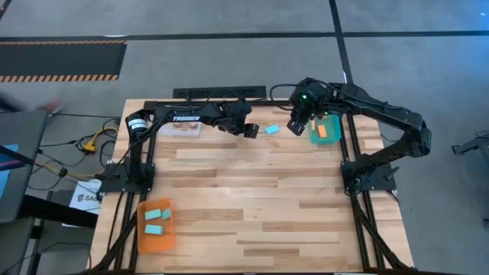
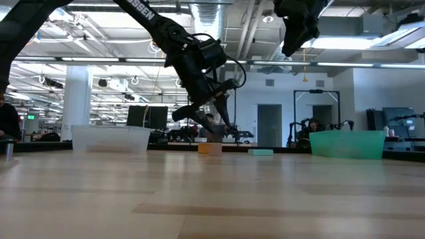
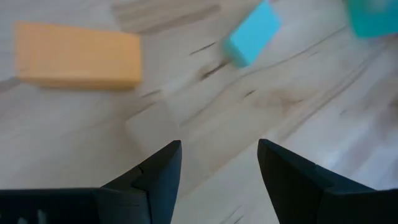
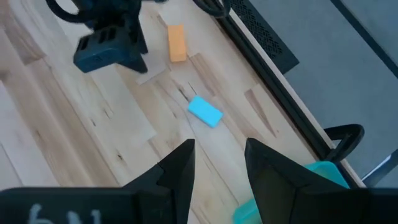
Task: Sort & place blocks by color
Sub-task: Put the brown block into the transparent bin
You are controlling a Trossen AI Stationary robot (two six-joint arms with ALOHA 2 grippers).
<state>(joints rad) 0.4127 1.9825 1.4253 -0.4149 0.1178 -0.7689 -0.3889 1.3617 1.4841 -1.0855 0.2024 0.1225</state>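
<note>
An orange block [image 3: 78, 55] and a light blue block [image 3: 252, 32] lie flat on the table near its far edge, a short way apart. In the right wrist view the orange block [image 4: 177, 42] lies beyond the light blue block [image 4: 205, 112]. My left gripper [image 3: 217, 155] is open and hovers just short of the two blocks, touching neither. My right gripper [image 4: 214, 165] is open and raised above the table [image 1: 298, 126], between the light blue block [image 1: 271, 130] and the teal tray [image 1: 325, 131]. An orange block [image 1: 322, 131] lies in the teal tray.
An orange tray [image 1: 157, 238] at the near left corner holds light blue blocks [image 1: 155, 214]. A clear tray [image 1: 183, 128] sits at the far edge, left of my left gripper [image 1: 248, 130]. The wide middle of the table [image 1: 260, 198] is bare wood.
</note>
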